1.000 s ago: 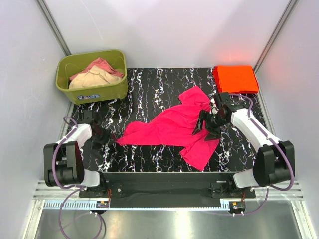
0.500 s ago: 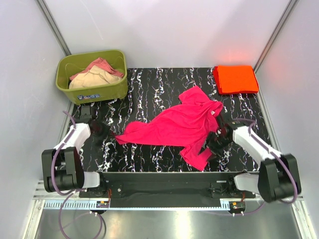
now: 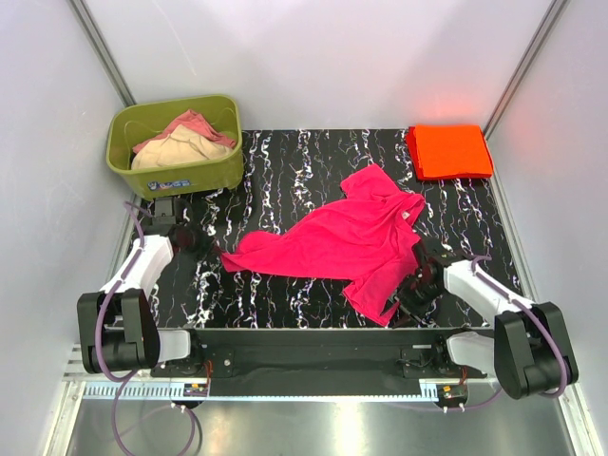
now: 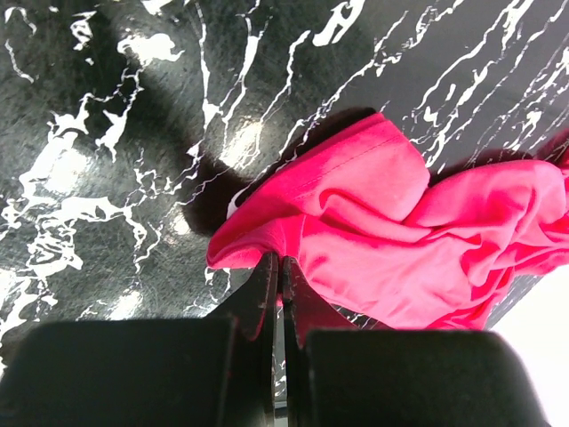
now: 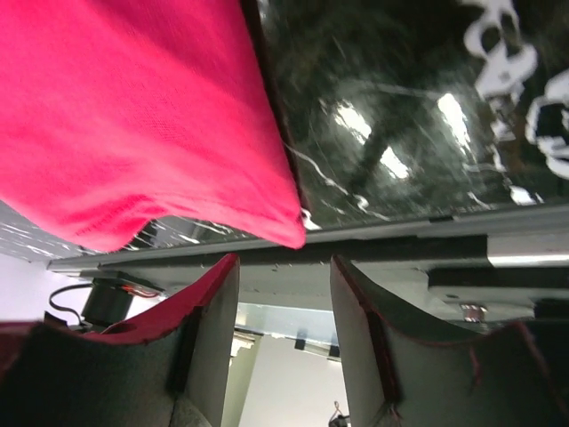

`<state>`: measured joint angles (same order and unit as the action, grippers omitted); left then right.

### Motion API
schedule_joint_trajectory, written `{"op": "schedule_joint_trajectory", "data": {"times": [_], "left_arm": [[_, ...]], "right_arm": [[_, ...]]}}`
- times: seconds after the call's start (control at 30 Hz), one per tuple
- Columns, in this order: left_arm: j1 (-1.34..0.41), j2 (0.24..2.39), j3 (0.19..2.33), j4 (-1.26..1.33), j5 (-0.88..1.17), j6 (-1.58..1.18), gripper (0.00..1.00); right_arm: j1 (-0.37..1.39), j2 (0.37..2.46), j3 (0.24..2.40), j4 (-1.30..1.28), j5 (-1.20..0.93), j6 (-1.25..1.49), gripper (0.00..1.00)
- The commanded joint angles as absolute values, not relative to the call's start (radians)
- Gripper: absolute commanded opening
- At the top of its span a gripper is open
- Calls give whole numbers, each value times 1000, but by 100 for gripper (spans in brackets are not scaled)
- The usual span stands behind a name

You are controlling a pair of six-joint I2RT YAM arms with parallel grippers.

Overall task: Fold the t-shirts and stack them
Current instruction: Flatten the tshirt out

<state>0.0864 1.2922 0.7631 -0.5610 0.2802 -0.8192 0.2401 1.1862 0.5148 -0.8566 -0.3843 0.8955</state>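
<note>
**Near edge.** A metal rail [image 3: 313, 389] runs across the front, with both arm bases just behind it.

**Right gripper** [image 3: 410, 285]. Low at the near right of the table [image 3: 285, 161], just beside the front lip. Its fingers [image 5: 209, 329] stand partly apart and the gap between them [image 5: 284, 267] is bare. The near lobe of the pink t-shirt [image 5: 133, 116] hangs just past the fingertips. Pink also shows along the outer side of one finger; I cannot tell whether cloth rests on it.

**Left gripper** [image 3: 201, 245]. At the near left, its fingers [image 4: 267, 294] are pressed together on the left corner of the pink t-shirt [image 4: 382, 240]. The corner is lifted, with shadow under it.

**Pink t-shirt** [image 3: 332, 242]. Unfolded and rumpled, stretched across the middle of the table from the left gripper toward the right. One lobe reaches almost to the front edge.

**Open room.** There is bare black, white-veined tabletop along the left side, across the far middle, and in a strip at the right edge.

**Far right corner.** The orange t-shirt [image 3: 448, 150] lies folded flat and square, well apart from the pink one.

**Far left corner.** An olive tub [image 3: 171, 176] holds beige and pinkish clothes [image 3: 180, 142].

**Surround.** Plain white walls [image 3: 332, 57] stand on three sides, with slanted metal posts [image 3: 100, 47] at the far corners.
</note>
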Motion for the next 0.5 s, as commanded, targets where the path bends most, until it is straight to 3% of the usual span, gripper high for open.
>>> {"op": "schedule_joint_trajectory", "data": {"times": [0.0,0.47], "left_arm": [[83,1284,770,-512,328,-798,0],[84,1296,795,-505,347,-813,0]], "right_arm": [[242,1215,508,-787,-397,931,53],[262,1319,546,-788,-364,994,52]]}}
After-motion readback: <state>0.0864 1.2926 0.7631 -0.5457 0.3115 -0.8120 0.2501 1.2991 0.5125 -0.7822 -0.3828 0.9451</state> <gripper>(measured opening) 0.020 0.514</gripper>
